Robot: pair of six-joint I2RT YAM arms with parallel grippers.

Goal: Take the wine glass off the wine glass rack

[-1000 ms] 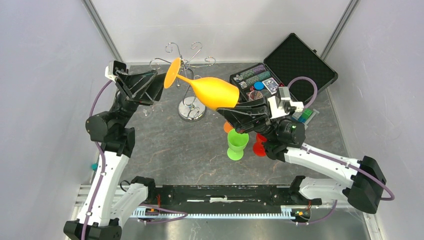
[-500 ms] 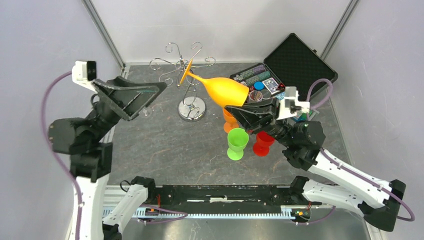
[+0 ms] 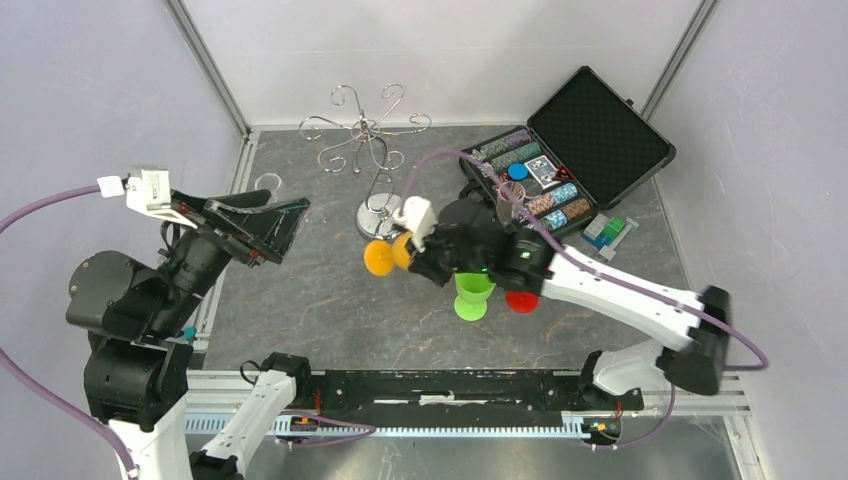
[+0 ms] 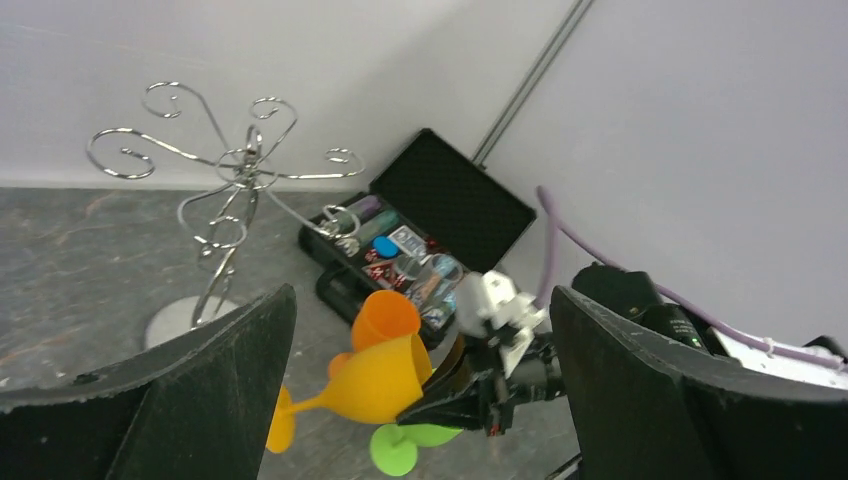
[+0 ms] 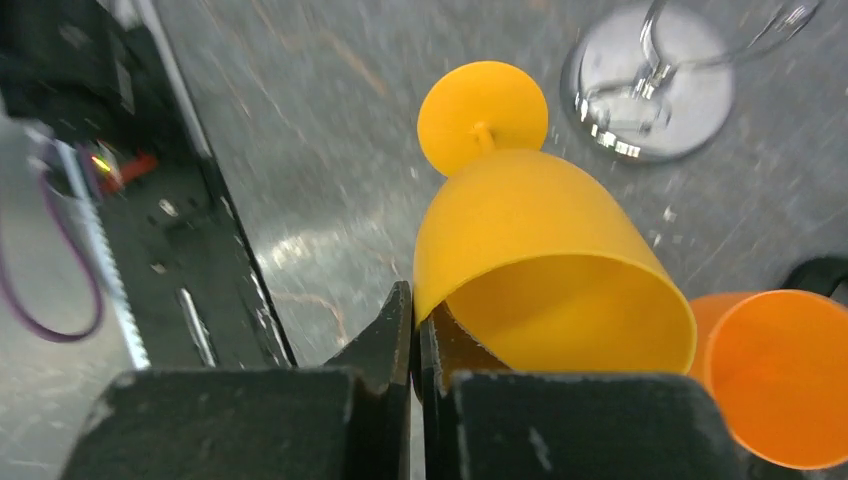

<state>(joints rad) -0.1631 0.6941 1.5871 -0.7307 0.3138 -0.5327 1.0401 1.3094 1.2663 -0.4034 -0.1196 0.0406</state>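
The smooth yellow-orange plastic wine glass [image 5: 540,230] hangs tipped on its side, off the wine glass rack [image 3: 375,218] and low beside its round mirror-bright base, with the jaws of the right gripper [image 5: 412,310] pinching the bowl's thin rim. The rack is thin chrome wire with six curled arms, and the left gripper [image 4: 420,293] hovers off to one side of it, jaws spread wide. Beyond the glass from the rack stand a green goblet [image 3: 473,295], a red goblet [image 3: 520,300] and an orange goblet [image 4: 385,318], then an open black foam-lined case [image 3: 600,125] holding rows of chips.

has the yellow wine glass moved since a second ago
Yes. The wine glass has come down off the wine glass rack toward the near edge, now beside its base.
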